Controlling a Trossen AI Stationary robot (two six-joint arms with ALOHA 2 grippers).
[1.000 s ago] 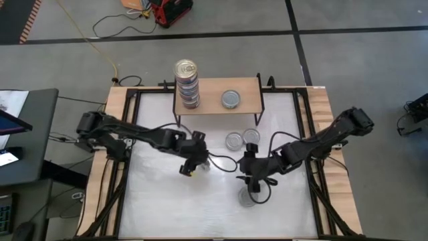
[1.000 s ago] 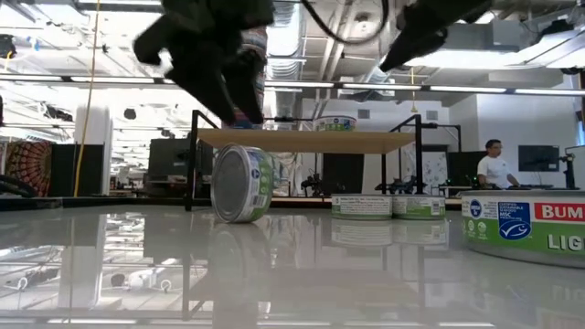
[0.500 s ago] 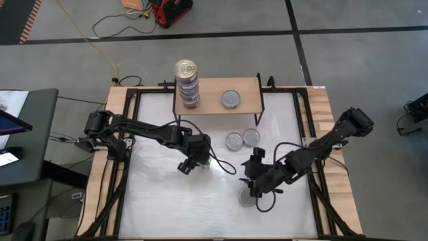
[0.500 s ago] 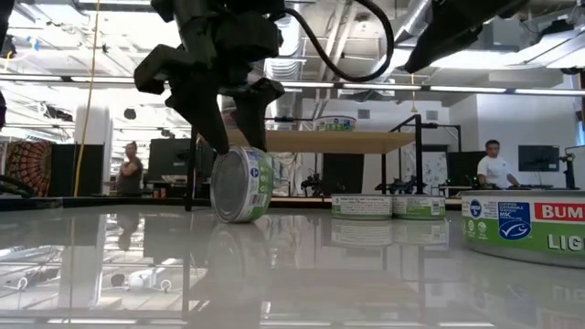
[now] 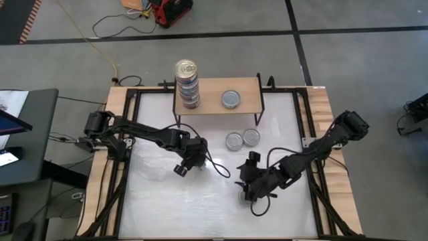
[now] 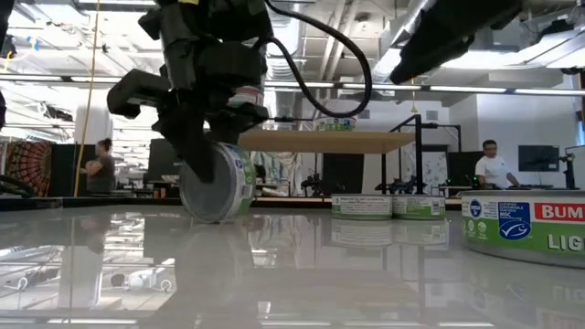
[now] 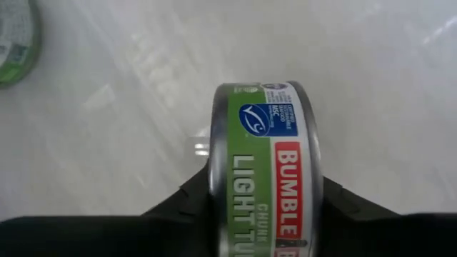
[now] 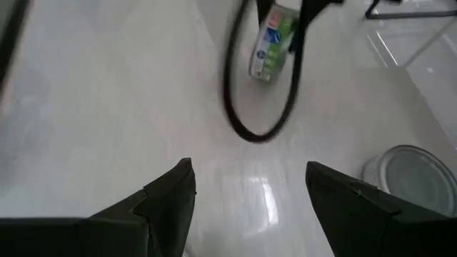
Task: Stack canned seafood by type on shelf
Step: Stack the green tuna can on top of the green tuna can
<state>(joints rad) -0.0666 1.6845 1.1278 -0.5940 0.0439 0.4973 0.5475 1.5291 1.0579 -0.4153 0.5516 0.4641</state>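
Observation:
The shelf (image 5: 249, 86) stands at the table's far edge. On it are a tall stack of tins (image 5: 187, 82) at its left and one silver-lidded tin (image 5: 231, 99). Two more tins (image 5: 242, 138) lie flat on the table in front of it. My left gripper (image 5: 189, 161) is shut on a green-labelled tin (image 6: 219, 181) that stands on edge. My right gripper (image 8: 250, 193) hangs open above the table. Just beside it lies a flat silver-lidded tin (image 8: 410, 178), partly hidden under it in the high view (image 5: 242, 196). My left gripper pinches the tin by its two flat faces, one finger (image 7: 187, 203) on each, with the labelled side wall (image 7: 265, 171) showing between them. The fingers come from above, slanting down. The tin stands on edge, a little tilted, its lower rim (image 6: 206, 217) at the table top.
The white table top has wooden side rails (image 5: 117, 107). Black cables (image 8: 246, 121) loop over the table between the arms. Beyond the table, people show in the room (image 6: 494, 169).
My left gripper has come down over the tin that stands on edge and shut on it. The tin has shifted a little sideways and tilted. My right gripper has moved toward the table's near edge, over the flat tin there, still open.

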